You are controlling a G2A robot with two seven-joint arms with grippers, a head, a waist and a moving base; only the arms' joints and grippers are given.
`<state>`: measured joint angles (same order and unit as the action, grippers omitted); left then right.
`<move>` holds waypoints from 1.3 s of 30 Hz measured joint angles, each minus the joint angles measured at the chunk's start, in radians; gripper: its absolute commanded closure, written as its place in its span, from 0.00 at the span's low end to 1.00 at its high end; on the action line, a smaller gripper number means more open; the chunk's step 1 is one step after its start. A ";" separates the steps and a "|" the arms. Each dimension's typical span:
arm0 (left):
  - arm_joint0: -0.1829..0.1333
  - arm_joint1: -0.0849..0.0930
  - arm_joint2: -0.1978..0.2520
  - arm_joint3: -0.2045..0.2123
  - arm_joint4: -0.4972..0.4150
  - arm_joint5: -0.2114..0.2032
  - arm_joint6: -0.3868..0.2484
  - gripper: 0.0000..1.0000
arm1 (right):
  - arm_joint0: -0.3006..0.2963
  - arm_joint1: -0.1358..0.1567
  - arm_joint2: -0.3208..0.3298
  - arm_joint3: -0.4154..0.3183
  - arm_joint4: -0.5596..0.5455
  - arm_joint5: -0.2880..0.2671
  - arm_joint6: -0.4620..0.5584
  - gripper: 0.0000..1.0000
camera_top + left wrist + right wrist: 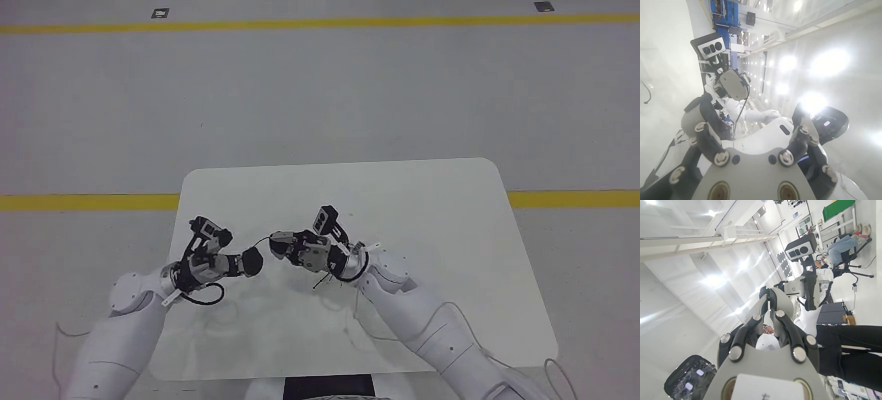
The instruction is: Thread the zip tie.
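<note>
**White desk on a grey floor**

The desk is a plain white slab with rounded corners, its long sides running across the top view. It stands on a pale grey floor. A yellow stripe on the floor passes beneath it, and a second stripe lies well beyond.

the top view looks down from above the arms onto the white rounded-corner bench, taking in most of it. the left wrist view sits close behind the left fingers, the right wrist view behind the right fingers, both tilted up toward ceiling lights. the left one catches the right arm's black-and-white camera block, the right one the left arm's camera block; the top view holds both.
</note>
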<state>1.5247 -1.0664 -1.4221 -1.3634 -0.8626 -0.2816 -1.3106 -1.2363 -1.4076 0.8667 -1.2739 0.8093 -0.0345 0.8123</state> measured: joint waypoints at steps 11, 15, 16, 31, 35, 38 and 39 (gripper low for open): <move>0.005 0.002 0.012 -0.004 -0.009 -0.007 0.008 0.29 | -0.019 0.003 -0.001 -0.051 -0.078 0.001 -0.078 1.00; 0.005 0.004 0.012 -0.001 -0.004 -0.009 0.010 0.60 | -0.021 0.006 0.003 -0.057 -0.103 0.010 -0.084 1.00; 0.005 0.004 0.012 -0.001 -0.004 -0.009 0.012 0.64 | -0.021 0.007 0.004 -0.060 -0.109 0.012 -0.085 1.00; -0.002 0.007 0.024 0.009 -0.011 -0.006 0.024 0.84 | -0.022 0.028 0.031 -0.100 -0.223 0.074 -0.060 1.00; -0.004 0.007 0.028 0.013 -0.012 -0.006 0.027 0.85 | -0.019 0.031 0.031 -0.109 -0.237 0.079 -0.047 1.00; -0.006 0.008 0.030 0.016 -0.011 -0.006 0.028 0.85 | -0.017 0.031 0.027 -0.113 -0.240 0.082 -0.041 1.00; -0.007 0.008 0.031 0.017 -0.010 -0.005 0.028 0.85 | -0.016 0.031 0.026 -0.113 -0.240 0.082 -0.040 1.00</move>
<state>1.5176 -1.0581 -1.3913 -1.3464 -0.8731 -0.2870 -1.2825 -1.2522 -1.3763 0.8923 -1.3868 0.5697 0.0474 0.7722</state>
